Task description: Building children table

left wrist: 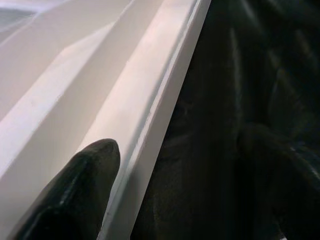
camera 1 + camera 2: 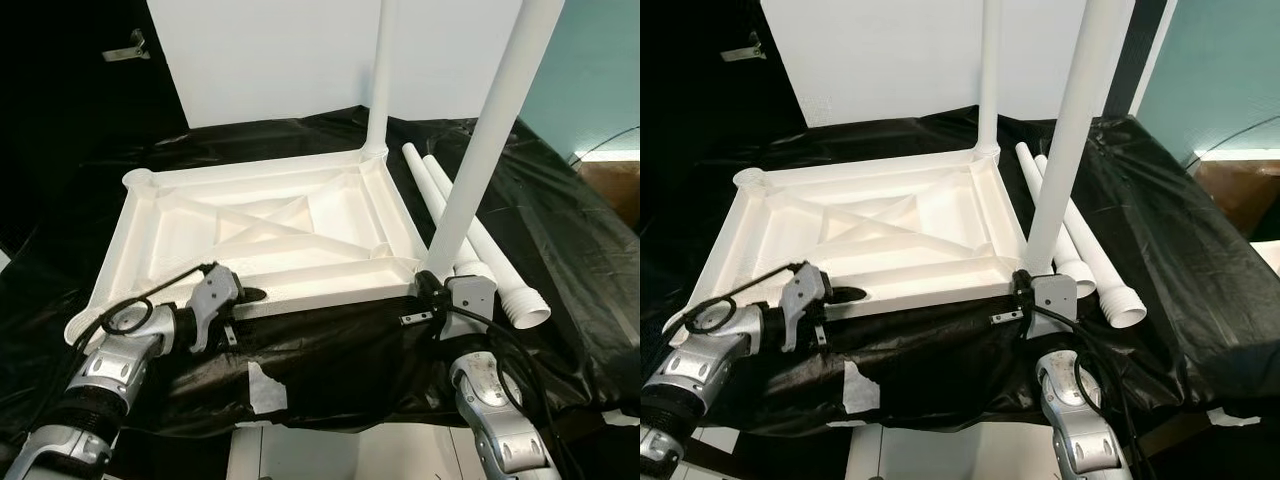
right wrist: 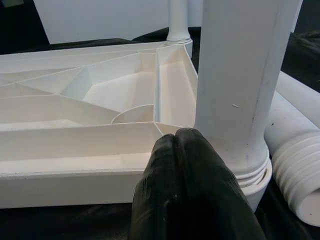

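Left eye view: a white plastic children's tabletop lies upside down, ribbed underside up, on black plastic sheeting covering a work surface. 2 white legs already stand upright in its corner sockets: a far leg at the far right corner and a near leg at the near right corner. 2 loose legs with threaded ends lie side by side on the sheeting just beside the tabletop's right edge.

The left gripper sits at the tabletop's near edge, 1 black finger resting on the inside of the white rim and the other on the dark side of it, the fingers straddling that edge. The right gripper is at the near right corner; in the right wrist view its fingers are pressed together against the base of the near leg, just above its threaded collar. A white panel stands behind the work surface, with a teal wall to the right.
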You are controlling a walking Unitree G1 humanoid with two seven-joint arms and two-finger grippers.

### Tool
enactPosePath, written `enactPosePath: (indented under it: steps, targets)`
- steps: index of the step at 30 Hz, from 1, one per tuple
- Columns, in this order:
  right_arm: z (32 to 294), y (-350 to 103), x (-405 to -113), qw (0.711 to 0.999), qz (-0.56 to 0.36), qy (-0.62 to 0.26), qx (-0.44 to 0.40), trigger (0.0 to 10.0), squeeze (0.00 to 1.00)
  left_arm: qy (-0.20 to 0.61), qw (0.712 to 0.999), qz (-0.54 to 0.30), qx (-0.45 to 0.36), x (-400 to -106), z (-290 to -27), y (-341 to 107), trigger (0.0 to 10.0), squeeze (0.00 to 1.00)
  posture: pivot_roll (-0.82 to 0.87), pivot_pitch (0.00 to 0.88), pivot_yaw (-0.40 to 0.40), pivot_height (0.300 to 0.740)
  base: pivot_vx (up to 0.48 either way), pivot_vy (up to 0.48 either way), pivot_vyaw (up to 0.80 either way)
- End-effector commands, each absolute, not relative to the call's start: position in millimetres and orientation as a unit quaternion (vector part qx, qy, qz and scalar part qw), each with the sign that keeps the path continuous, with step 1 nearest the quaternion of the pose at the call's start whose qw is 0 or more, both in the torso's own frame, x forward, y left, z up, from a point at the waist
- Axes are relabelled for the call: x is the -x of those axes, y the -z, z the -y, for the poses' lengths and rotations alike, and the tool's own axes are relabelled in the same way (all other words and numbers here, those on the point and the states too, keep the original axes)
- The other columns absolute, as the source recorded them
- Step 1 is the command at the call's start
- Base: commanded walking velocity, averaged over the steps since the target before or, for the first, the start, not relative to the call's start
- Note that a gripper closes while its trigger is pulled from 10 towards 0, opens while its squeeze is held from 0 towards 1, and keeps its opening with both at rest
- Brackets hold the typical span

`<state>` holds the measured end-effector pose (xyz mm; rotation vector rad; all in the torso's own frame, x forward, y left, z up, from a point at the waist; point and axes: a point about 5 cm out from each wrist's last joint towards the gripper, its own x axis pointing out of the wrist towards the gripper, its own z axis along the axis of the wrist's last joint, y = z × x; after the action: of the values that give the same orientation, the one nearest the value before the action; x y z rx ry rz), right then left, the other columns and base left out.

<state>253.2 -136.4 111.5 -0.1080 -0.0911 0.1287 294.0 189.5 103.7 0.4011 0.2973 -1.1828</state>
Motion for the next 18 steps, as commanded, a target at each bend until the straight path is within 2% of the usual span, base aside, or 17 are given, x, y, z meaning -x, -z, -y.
enactPosePath:
  steps: [1, 2, 3, 4, 5, 6, 7, 12, 13, 14, 15, 16, 17, 18]
  targets:
    - [136, -110, -253, 0.995, 0.045, -0.063, 0.056, 10.0, 0.0, 0.532, 0.807, -0.149, -0.207, -298, -194, -101, 10.0, 0.68, -0.09, 0.003, 0.036, 0.74, 0.0, 0.0, 0.0]
    - [136, -110, -253, 0.995, 0.045, -0.062, 0.056, 10.0, 0.0, 0.524, 0.811, -0.151, -0.211, -301, -194, -101, 10.0, 0.64, -0.09, 0.003, 0.036, 0.74, 0.0, 0.0, 0.0]
    - [136, -110, -253, 0.995, 0.045, -0.062, 0.056, 10.0, 0.0, 0.524, 0.811, -0.151, -0.211, -301, -194, -101, 10.0, 0.64, -0.09, 0.003, 0.036, 0.74, 0.0, 0.0, 0.0]
    - [136, -110, -253, 0.996, 0.045, -0.062, 0.054, 10.0, 0.0, 0.513, 0.815, -0.16, -0.217, -304, -195, -99, 10.0, 0.53, -0.09, 0.004, 0.038, 0.74, 0.0, 0.0, 0.0]
    - [135, -110, -253, 0.996, 0.045, -0.062, 0.053, 10.0, 0.0, 0.502, 0.817, -0.177, -0.219, -306, -196, -96, 10.0, 0.46, -0.09, 0.004, 0.038, 0.74, 0.0, 0.0, 0.0]
    - [135, -110, -253, 0.996, 0.045, -0.062, 0.053, 10.0, 0.0, 0.502, 0.817, -0.177, -0.219, -306, -196, -96, 10.0, 0.46, -0.09, 0.004, 0.038, 0.74, 0.0, 0.0, 0.0]
    - [135, -110, -253, 0.996, 0.045, -0.062, 0.052, 10.0, 0.0, 0.496, 0.818, -0.197, -0.215, -308, -197, -92, 10.0, 0.0, -0.09, 0.005, 0.039, 0.74, 0.0, 0.0, 0.0]
    - [135, -110, -253, 0.996, 0.045, -0.062, 0.051, 10.0, 0.0, 0.544, 0.796, -0.214, -0.156, -298, -194, -91, 10.0, 0.0, -0.09, 0.008, 0.039, 0.74, 0.0, 0.0, 0.0]
    - [135, -109, -253, 0.996, 0.045, -0.061, 0.051, 10.0, 0.0, 0.575, 0.78, -0.211, -0.13, -292, -191, -95, 5.5, 0.0, -0.09, 0.009, 0.039, 0.74, 0.0, 0.0, 0.0]
    - [135, -109, -253, 0.996, 0.044, -0.061, 0.051, 10.0, 0.0, 0.604, 0.762, -0.204, -0.111, -286, -189, -99, 5.5, 0.0, -0.09, 0.009, 0.038, 0.74, 0.0, 0.0, 0.0]
    - [135, -109, -253, 0.996, 0.044, -0.061, 0.051, 10.0, 0.0, 0.604, 0.762, -0.204, -0.111, -286, -189, -99, 5.5, 0.0, -0.09, 0.009, 0.038, 0.74, 0.0, 0.0, 0.0]
    - [135, -109, -253, 0.996, 0.044, -0.061, 0.052, 10.0, 0.0, 0.628, 0.748, -0.194, -0.096, -281, -186, -103, 1.9, 0.0, -0.09, 0.01, 0.037, 0.74, 0.0, 0.0, 0.0]
    - [136, -109, -253, 0.996, 0.043, -0.061, 0.052, 10.0, 0.0, 0.641, 0.739, -0.186, -0.087, -278, -184, -105, 1.9, 0.0, -0.09, 0.009, 0.036, 0.74, 0.0, 0.0, 0.0]
    - [136, -109, -253, 0.996, 0.043, -0.061, 0.053, 10.0, 0.0, 0.653, 0.734, -0.175, -0.069, -277, -179, -109, 0.0, 0.0, -0.09, 0.009, 0.034, 0.74, 0.0, 0.0, 0.0]
